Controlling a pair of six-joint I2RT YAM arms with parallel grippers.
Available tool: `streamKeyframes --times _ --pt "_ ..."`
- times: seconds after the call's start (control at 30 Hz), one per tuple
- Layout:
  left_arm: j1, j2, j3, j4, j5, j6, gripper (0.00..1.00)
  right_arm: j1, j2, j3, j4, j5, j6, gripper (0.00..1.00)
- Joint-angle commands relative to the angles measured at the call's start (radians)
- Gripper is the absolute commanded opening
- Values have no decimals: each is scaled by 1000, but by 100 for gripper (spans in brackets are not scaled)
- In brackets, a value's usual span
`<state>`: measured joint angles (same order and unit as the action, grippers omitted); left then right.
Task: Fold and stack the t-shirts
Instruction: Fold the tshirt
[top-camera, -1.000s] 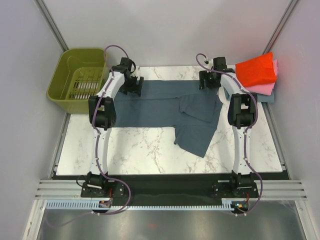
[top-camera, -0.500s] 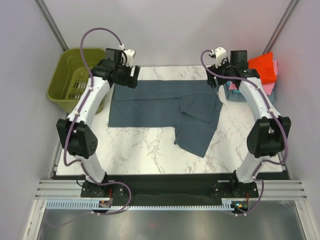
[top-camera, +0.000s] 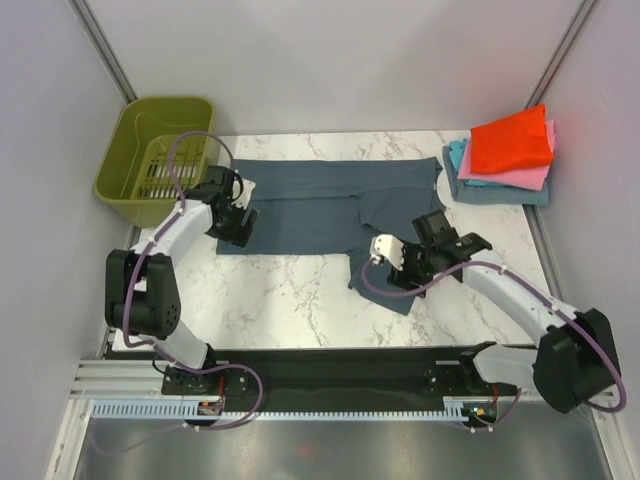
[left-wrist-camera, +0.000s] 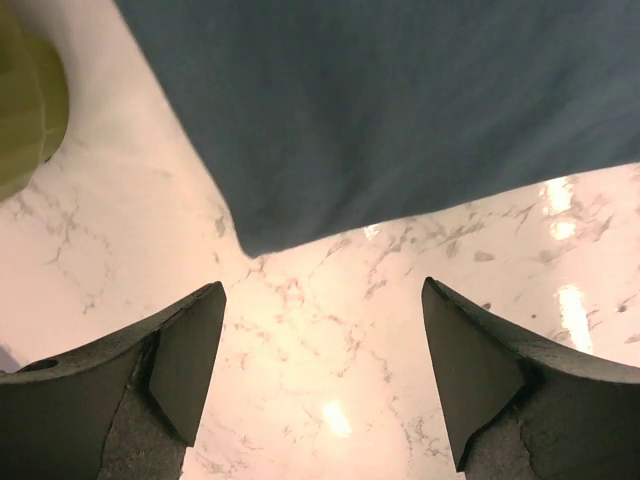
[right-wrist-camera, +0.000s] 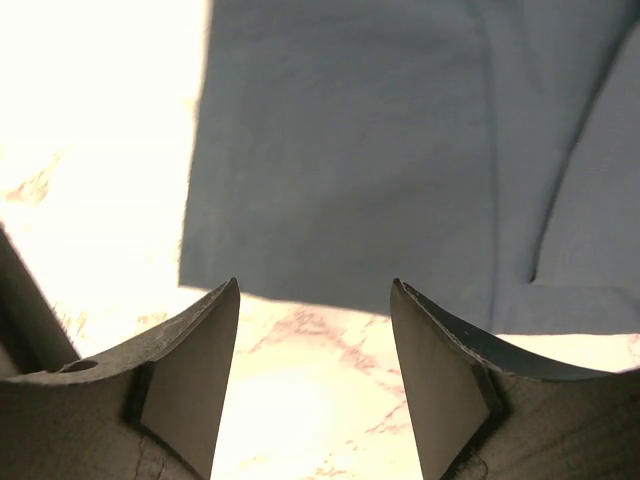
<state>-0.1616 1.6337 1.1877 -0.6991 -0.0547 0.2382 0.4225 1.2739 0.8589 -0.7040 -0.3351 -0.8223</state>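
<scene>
Wide-spread and holding nothing, the left claw (top-camera: 238, 218) hangs at the near-left corner of the slate blue-grey t-shirt (top-camera: 320, 195). In the wrist view that cloth corner lies just beyond the fingertips (left-wrist-camera: 190, 350), with bare marble under the gap. The right claw (top-camera: 398, 265) also stands wide and unloaded, over the near hem of the flap that trails toward the counter's (top-camera: 290, 300) near edge (the hem runs straight across, just past its fingertips (right-wrist-camera: 200, 370)). The shirt lies flat along the far edge. Open marble runs along the near edge between the arms and in a strip down the left edge. The folded stack, red-orange (top-camera: 512, 140) over pink (top-camera: 537, 176) over teal (top-camera: 480, 188), fills the far-right corner just beside the shirt. An olive basket (top-camera: 150, 160) sits off the far-left corner.
</scene>
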Motion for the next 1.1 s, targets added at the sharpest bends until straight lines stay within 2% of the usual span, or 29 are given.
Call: streamKeyframes --times 0.0,0.1,0.13,0.23,0.93,1.07 --pt "19 -106 -40 69 -47 56 87 39 -96 -64 -11 16 -144 70" --pt "27 -107 -72 69 -47 56 87 68 -149 -115 -44 30 -211 68" --pt "31 -104 -71 134 -129 71 85 74 -169 -124 -51 33 -222 68" --pt "42 -95 -53 135 -142 56 85 94 -173 -153 -55 28 -262 67" --pt "59 -17 38 121 -166 35 87 200 36 -175 -43 82 -293 65" --pt "60 -6 41 118 -160 27 87 208 56 -182 3 93 -276 60"
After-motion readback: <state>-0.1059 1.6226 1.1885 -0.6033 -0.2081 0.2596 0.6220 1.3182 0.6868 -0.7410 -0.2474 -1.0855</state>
